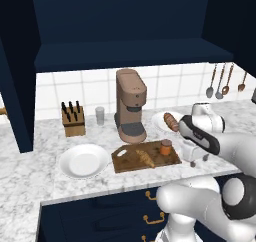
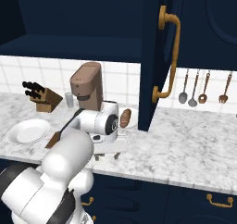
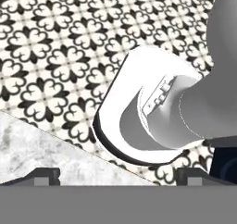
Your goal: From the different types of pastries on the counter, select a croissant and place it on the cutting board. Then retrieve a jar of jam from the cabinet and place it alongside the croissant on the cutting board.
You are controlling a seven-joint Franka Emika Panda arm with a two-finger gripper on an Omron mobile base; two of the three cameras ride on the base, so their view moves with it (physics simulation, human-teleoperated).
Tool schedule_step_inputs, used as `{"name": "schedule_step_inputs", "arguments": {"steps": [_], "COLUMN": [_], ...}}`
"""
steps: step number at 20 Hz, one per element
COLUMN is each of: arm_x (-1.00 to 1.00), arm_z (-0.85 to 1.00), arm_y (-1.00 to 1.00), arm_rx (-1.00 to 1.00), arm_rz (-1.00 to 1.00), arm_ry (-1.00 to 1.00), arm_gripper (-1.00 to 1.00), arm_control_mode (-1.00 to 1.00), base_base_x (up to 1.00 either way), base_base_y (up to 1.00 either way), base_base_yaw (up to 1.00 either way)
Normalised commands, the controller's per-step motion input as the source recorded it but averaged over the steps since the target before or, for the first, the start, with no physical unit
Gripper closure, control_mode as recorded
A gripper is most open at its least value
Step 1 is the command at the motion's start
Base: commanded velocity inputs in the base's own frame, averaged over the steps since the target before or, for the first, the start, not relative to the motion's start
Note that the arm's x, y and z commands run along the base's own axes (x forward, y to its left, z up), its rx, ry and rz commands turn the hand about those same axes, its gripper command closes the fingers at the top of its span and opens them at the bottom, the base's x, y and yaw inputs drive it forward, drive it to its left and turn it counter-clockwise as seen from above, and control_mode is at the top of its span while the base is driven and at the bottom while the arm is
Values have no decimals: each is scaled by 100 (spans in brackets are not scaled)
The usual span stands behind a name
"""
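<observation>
- Cutting board (image 1: 126,161): lying flat on the white marble counter (image 1: 30,171), in front of the brown coffee machine (image 1: 131,105).
- Croissant (image 1: 145,158): resting on the board, near its middle.
- Jar of jam (image 1: 166,147): standing upright on the board's right end, near the croissant but apart from it.
- Reddish-brown oval loaf (image 1: 171,121): sitting on a white plate (image 1: 159,120) behind the board, to the right of the coffee machine.
- Second white plate (image 1: 83,161): lying just left of the board.
- Knife block (image 1: 73,120) and grey-white cup (image 1: 100,115): standing at the tiled back wall.
- Gripper (image 1: 199,160): hanging just right of the board, over the counter's front edge, fingers (image 3: 41,176) spread wide and gripping nothing.
- Cabinet (image 1: 125,31): standing open above the counter, its shelf recess dark.
- 4 utensils (image 2: 202,87): hanging on the wall at right.
</observation>
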Motion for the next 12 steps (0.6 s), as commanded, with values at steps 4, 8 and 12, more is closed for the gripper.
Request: {"name": "schedule_step_inputs", "arguments": {"steps": [4, 8, 12], "arm_x": [-49, -44, -45], "arm_z": [-5, -1, -3], "arm_y": [-64, -68, -73], "arm_rx": [-1, 0, 0], "arm_rz": [0, 0, 0], "arm_ry": [2, 5, 8], "arm_gripper": [-100, -100, -100], "arm_control_mode": [-100, -100, -100], "base_base_x": [0, 0, 0], "base_base_y": [0, 0, 0], "base_base_yaw": [0, 0, 0]}}
